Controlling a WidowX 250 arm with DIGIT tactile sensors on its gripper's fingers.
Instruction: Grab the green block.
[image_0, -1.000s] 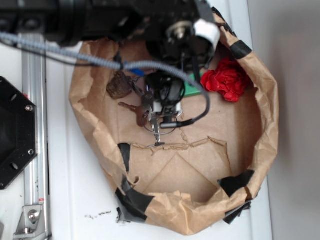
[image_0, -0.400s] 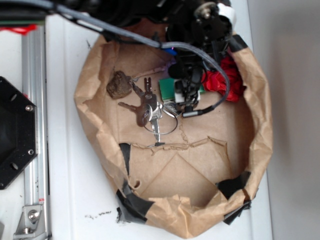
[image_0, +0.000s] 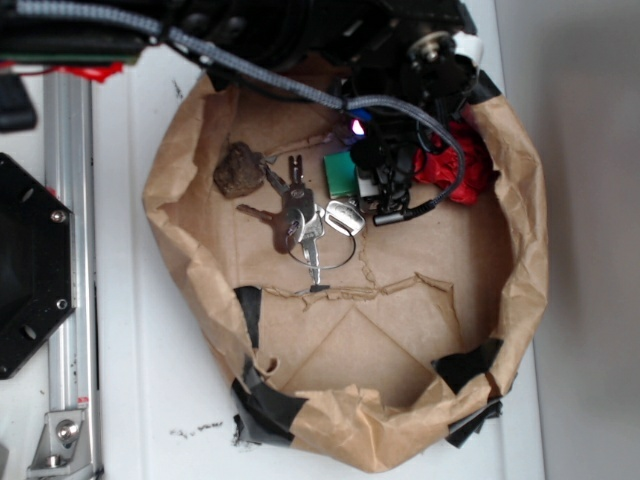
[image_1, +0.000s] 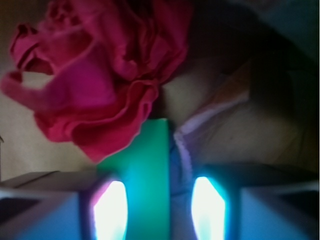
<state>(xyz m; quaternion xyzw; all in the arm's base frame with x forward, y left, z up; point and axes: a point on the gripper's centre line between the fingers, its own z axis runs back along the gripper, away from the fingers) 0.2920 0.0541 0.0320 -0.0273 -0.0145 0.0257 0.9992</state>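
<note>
I see the green block (image_0: 341, 173) lying flat on the floor of the paper bag (image_0: 200, 290), just beside the red cloth flower (image_0: 462, 172). Since a second ago my pincer (image_0: 385, 178) has moved off the keys (image_0: 300, 215) and come over the block's right part. On the wrist camera its fingers (image_1: 60, 210) stand spread, the block (image_1: 145, 175) between them, not yet pinched. I judge closing comes next.

Arm (image_0: 400, 120) covers right part of green block (image_0: 341, 173) and part of red flower (image_0: 470, 172). Wrist view blurred; block's near end cut off by bottom edge.
</note>
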